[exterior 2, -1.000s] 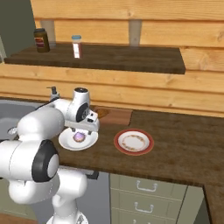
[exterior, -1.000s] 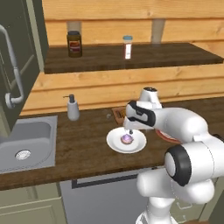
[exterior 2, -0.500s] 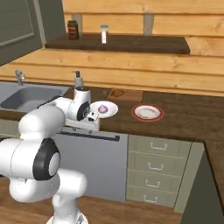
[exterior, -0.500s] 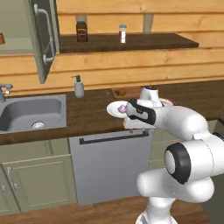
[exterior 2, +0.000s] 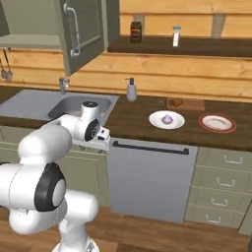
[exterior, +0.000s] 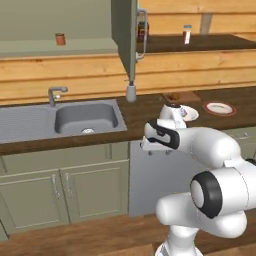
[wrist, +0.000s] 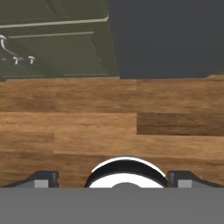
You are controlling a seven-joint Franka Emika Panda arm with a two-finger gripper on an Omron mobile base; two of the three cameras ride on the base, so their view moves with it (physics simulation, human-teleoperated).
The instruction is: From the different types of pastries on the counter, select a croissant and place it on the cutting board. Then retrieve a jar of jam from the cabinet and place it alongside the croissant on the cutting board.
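The croissant [exterior 2: 177, 102] already lies on the board [exterior 2: 186, 104], at the back of the worktop [exterior 2: 138, 123] behind the cupcake [exterior 2: 167, 119]. The step in hand is judged to be fetching the jam.

The jam [exterior: 60, 39] stands upright on the shelf of the open cabinet [exterior: 60, 25], above and left of the sink [exterior: 89, 117]. Its long axis is vertical, lid up.

The hand [exterior: 156, 147] is empty with its fingers spread wide. It hangs low in front of the lower units and points down at the floor [wrist: 112, 127].

To do the step well:
- Raise the arm clear of the worktop edge before reaching.
- Keep clear of the open door [exterior: 125, 35].
- Turn the hand level and approach the jam from the front.
- Close on the body of the jar, below the lid, and keep it upright.
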